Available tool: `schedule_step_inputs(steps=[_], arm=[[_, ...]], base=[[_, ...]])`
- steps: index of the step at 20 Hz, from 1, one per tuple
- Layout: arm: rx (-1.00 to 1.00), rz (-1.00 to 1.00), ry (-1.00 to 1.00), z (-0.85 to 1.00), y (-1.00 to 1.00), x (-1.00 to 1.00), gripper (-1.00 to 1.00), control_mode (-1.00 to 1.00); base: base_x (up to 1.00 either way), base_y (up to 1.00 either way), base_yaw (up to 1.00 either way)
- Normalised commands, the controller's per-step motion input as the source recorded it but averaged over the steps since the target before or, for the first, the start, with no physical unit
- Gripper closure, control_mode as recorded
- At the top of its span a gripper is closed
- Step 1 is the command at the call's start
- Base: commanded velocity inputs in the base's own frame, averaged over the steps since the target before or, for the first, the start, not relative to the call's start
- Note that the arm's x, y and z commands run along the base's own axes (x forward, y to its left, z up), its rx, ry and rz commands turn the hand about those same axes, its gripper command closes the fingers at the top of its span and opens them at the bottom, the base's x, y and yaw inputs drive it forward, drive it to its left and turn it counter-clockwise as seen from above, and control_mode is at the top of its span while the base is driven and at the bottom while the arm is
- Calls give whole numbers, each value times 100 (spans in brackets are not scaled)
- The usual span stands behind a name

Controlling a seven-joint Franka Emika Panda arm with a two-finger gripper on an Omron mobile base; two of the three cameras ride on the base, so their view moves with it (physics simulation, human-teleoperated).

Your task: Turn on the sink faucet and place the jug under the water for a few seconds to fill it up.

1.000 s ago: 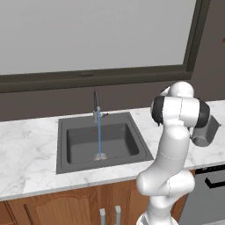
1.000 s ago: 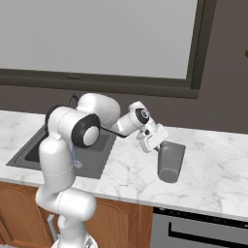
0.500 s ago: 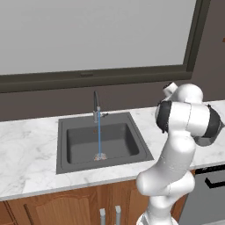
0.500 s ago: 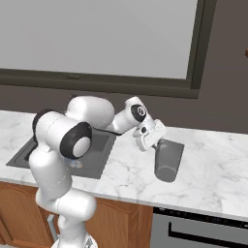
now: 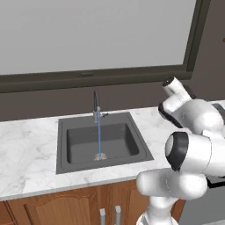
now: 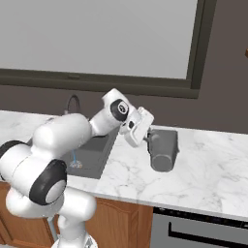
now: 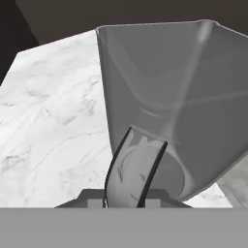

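The grey metal jug (image 6: 163, 149) hangs tilted just above the marble counter, right of the sink (image 6: 95, 156). My gripper (image 6: 147, 137) is shut on its loop handle from the left. In the hand view the jug (image 7: 179, 97) looms close, mouth up and away, and its handle (image 7: 135, 169) runs down between my fingers at my gripper (image 7: 124, 199). The sink faucet (image 5: 96, 107) stands behind the dark sink (image 5: 61, 145). A thin blue stream of water (image 5: 99, 137) falls from it to the drain. My arm covers much of the basin in the right base view.
White marble counter (image 6: 213, 169) stretches right of the jug, and more of the counter (image 5: 26, 154) lies left of the sink. A dark-framed window (image 5: 88, 39) runs along the back wall. An appliance front with a bar handle (image 6: 203, 227) sits below the counter at right.
The arm has swung its elbow round. The jug, still gripped, has shifted a little left and up toward the sink. Water keeps running.
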Motion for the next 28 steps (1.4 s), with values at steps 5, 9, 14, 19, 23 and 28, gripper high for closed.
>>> schedule_step_inputs(steps=[5, 9, 14, 19, 23, 28], arm=[[-8, 47, 0, 71, 79, -29, 100, -100], [-1, 58, 13, 57, 93, -3, 100, -100], [0, 65, 27, 55, 78, 0, 100, -100], [0, 71, 34, 50, 32, 22, 100, -100], [3, 79, 38, 20, 0, 21, 100, -100], [14, 82, 31, 0, 0, 12, 100, -100]], base=[[0, 0, 0], [0, 0, 0], [0, 0, 0], [0, 0, 0], [0, 0, 0], [0, 0, 0]])
